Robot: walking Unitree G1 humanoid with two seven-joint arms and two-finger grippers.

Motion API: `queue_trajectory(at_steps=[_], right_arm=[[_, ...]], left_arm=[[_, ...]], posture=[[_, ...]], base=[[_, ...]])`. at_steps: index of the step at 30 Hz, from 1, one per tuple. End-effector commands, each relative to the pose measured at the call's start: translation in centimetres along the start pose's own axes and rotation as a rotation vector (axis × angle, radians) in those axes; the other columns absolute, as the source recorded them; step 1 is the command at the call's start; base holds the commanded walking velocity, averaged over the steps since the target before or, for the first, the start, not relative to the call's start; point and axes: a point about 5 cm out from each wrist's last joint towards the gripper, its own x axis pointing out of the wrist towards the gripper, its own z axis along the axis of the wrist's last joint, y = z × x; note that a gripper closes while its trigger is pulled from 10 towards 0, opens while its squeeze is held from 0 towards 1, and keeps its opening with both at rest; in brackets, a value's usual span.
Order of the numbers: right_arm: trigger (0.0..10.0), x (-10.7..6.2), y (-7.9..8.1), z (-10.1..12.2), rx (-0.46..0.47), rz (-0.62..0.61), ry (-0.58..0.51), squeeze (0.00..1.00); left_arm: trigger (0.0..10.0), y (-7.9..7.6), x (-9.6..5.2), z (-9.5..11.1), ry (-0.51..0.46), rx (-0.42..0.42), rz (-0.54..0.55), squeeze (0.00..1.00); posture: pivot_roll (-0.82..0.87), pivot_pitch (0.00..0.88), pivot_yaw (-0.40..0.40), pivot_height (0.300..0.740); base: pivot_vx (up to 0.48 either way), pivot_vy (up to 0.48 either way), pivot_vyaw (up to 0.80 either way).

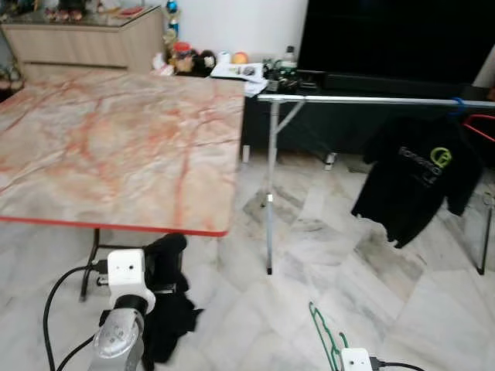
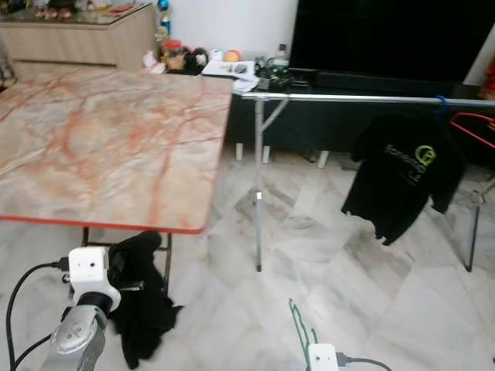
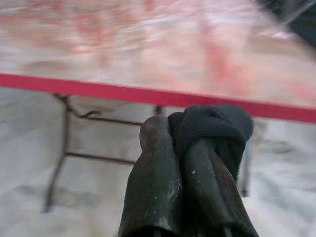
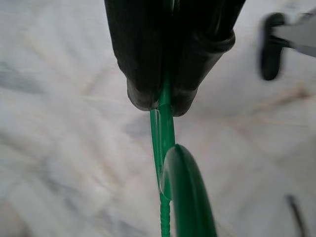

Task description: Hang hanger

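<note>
Progress looks partial to me: I have both things in hand, but nothing of mine is on the rail yet. My right end effector [image 4: 165, 98] is pinched shut on the green hanger [image 4: 170, 187], gripping its thin wire just above the hook's curve, and in the head views that hanger [image 1: 325, 332] sits low in front of me, over the marble floor [image 1: 387, 309]. My left end effector [image 3: 180, 148] is clamped on a bundle of black cloth [image 1: 166, 309], which droops below the red edge of the marble-topped bench [image 1: 116, 147] and looks like a garment, though I cannot tell its cut.

The drying rack [image 1: 268, 185] stands to my right of the bench, its silver rail [image 1: 363, 100] running off toward the right edge of the view. 1 black T-shirt [image 1: 414, 182] with a green logo already hangs there on a blue hook, and a red hanger [image 1: 479, 124] sits just beyond it. The rail is well apart from both of my arms.

So I judge that the pick-up is done. What remains is, most likely, getting the cloth onto the hanger, then closing the gap to the rack, raising the right arm and catching the hook over a bare stretch of rail between the upright and the T-shirt.
</note>
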Motion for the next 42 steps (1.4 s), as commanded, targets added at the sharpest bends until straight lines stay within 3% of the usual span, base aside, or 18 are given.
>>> queue_trajectory(at_steps=[1, 15, 35, 42], right_arm=[[10.0, -0.2, -0.5, -0.6, 0.009, -0.016, 0.017, 0.0], [10.0, -0.3, -0.3, -1.0, 0.017, -0.014, 0.028, 0.0], [10.0, -0.2, 0.0, -1.0, 0.005, 0.002, 0.028, 0.0], [10.0, -0.2, 0.0, -0.9, 0.003, 0.006, 0.025, 0.0]], left_arm=[[10.0, -0.4, 0.2, 0.5, -0.019, -0.015, -0.01, 0.0], [10.0, 0.3, 0.3, 1.0, -0.034, -0.008, -0.003, 0.0], [10.0, -0.8, 0.1, 1.5, -0.07, -0.033, -0.075, 0.0], [10.0, -0.9, 0.4, 2.0, -0.089, -0.041, -0.08, 0.0]], posture=[[0.1, 0.065, -0.019, 0.74], [0.11, 0.079, -0.014, 0.74], [0.11, 0.062, -0.02, 0.74], [0.11, 0.045, -0.017, 0.74]], base=[[0.0, 0.352, 0.0], [0.0, 0.346, 0.0], [0.0, 0.0, 0.0], [0.26, 0.0, 0.0]])
